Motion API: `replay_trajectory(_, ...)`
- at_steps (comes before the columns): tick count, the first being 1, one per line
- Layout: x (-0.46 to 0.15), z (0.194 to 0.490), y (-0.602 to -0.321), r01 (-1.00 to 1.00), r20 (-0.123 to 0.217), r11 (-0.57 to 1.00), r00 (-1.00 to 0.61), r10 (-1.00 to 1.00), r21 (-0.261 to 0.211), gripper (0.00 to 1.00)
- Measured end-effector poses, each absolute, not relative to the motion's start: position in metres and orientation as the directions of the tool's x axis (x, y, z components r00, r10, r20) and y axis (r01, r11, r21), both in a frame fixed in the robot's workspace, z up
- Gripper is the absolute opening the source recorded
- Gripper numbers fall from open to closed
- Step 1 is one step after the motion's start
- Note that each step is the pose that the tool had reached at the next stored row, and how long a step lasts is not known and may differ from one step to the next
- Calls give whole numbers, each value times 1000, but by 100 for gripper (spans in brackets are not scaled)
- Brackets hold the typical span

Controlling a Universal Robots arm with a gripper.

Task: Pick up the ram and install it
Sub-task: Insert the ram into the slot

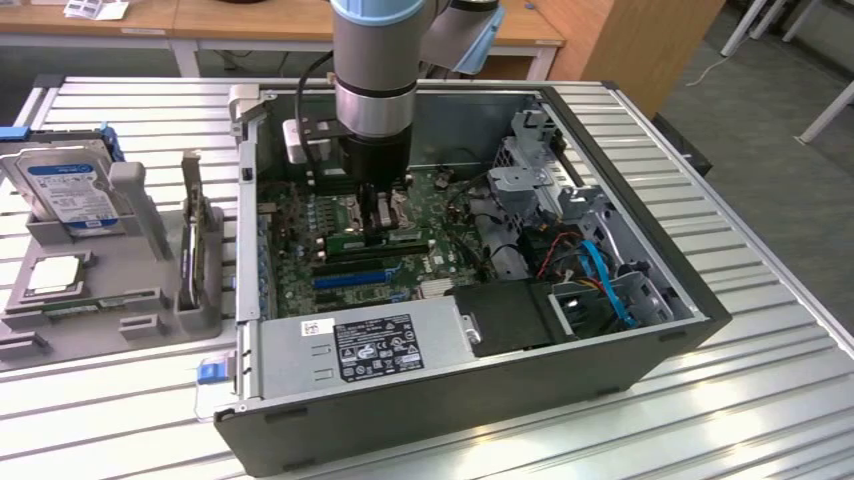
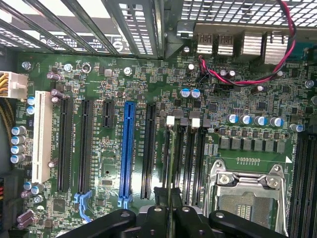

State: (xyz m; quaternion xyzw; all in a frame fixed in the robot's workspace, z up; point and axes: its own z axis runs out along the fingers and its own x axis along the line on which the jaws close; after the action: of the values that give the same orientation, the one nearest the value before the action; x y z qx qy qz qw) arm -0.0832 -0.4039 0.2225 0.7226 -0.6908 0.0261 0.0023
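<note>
Grey arm (image 1: 380,60) reaches down into the open PC case (image 1: 467,415), gripper (image 1: 379,215) just above the motherboard (image 1: 300,255) at frame centre. Wrist view: fingers (image 2: 159,199) pinched tight on the ram (image 2: 171,163), seen edge-on as a thin green strip, lined up with the black memory slots (image 2: 184,148) beside the CPU socket (image 2: 247,196).

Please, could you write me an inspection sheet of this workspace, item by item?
Surface: ribbed metal table carrying an open computer case.
Job's things: the ram, seen edge-on, lined up along the black memory slots; whether it is seated cannot be judged.
Clutter: grey fixture on the exterior view's left, holding a hard drive.
Gripper: gripper shut on the ram, inside the case.
Cables: red-black wires; blue cable.
Surroundings: wooden desks.
</note>
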Motion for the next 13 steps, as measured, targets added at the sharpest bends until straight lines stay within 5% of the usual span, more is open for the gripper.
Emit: replay_trajectory(13,-84,222,-404,-998,41,-46,44,-998,-35,13)
